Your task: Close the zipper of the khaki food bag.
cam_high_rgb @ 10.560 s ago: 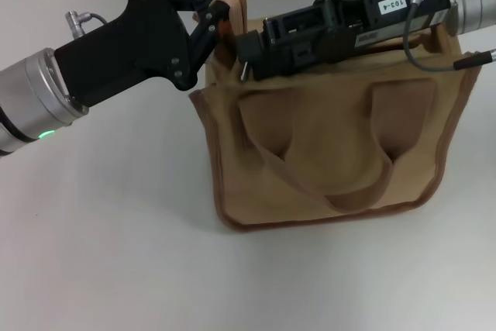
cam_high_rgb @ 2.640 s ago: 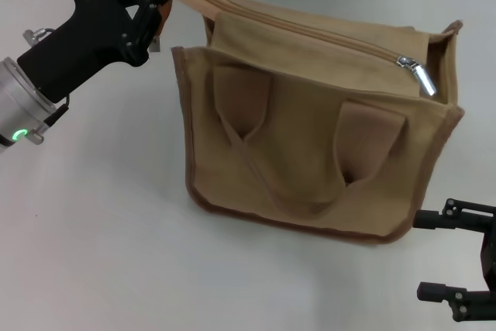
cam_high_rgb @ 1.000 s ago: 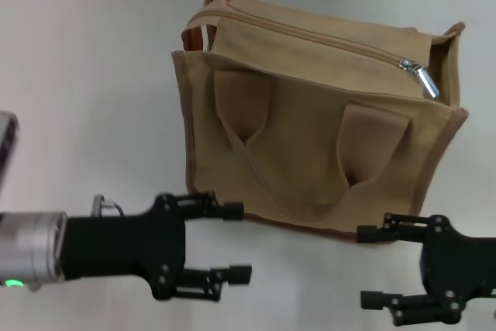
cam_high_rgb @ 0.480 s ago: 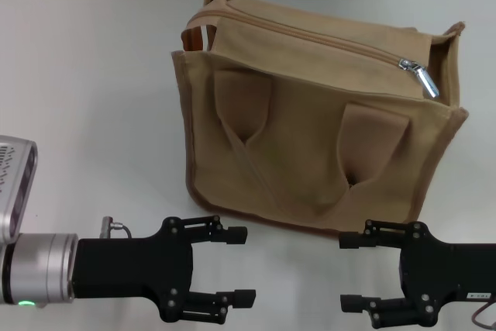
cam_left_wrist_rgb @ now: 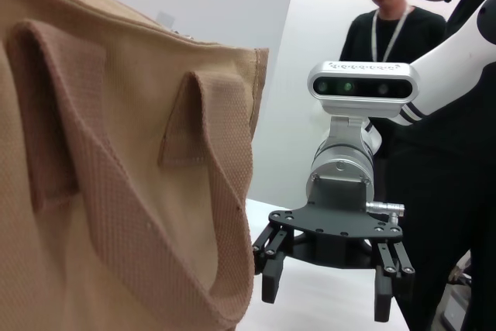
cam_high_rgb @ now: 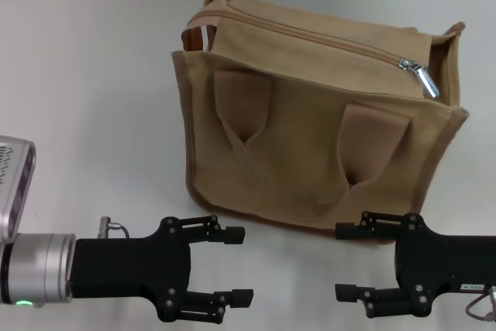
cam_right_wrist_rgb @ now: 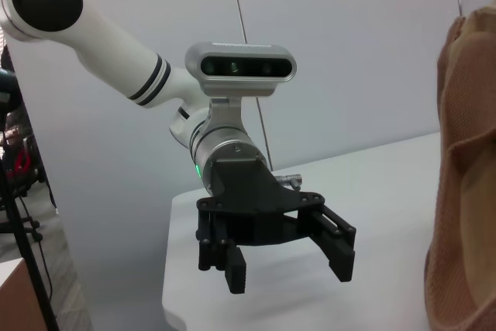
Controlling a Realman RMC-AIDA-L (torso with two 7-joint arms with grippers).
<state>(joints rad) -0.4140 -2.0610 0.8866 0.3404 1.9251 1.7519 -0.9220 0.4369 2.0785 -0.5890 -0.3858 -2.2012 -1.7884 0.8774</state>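
The khaki food bag [cam_high_rgb: 310,137] stands on the white table, its front handle hanging flat against its side. The zipper [cam_high_rgb: 310,36] runs along its top, with the silver slider [cam_high_rgb: 405,63] at the right end and the pull tab [cam_high_rgb: 429,84] dangling there. Orange lining [cam_high_rgb: 194,39] shows at the bag's left end. My left gripper [cam_high_rgb: 240,263] is open and empty, low in front of the bag's left part. My right gripper [cam_high_rgb: 342,261] is open and empty, in front of the bag's right part. Neither touches the bag. The bag also shows in the left wrist view [cam_left_wrist_rgb: 116,153].
The white table [cam_high_rgb: 93,114] spreads to the left of the bag, with a grey wall behind. The left wrist view shows my right gripper [cam_left_wrist_rgb: 333,284] and a person [cam_left_wrist_rgb: 387,29] standing behind it. The right wrist view shows my left gripper [cam_right_wrist_rgb: 287,257].
Earlier both grippers were up at the bag's top, then the left held its left end. Both have since let go and come down in front. In the last second they shifted only slightly.
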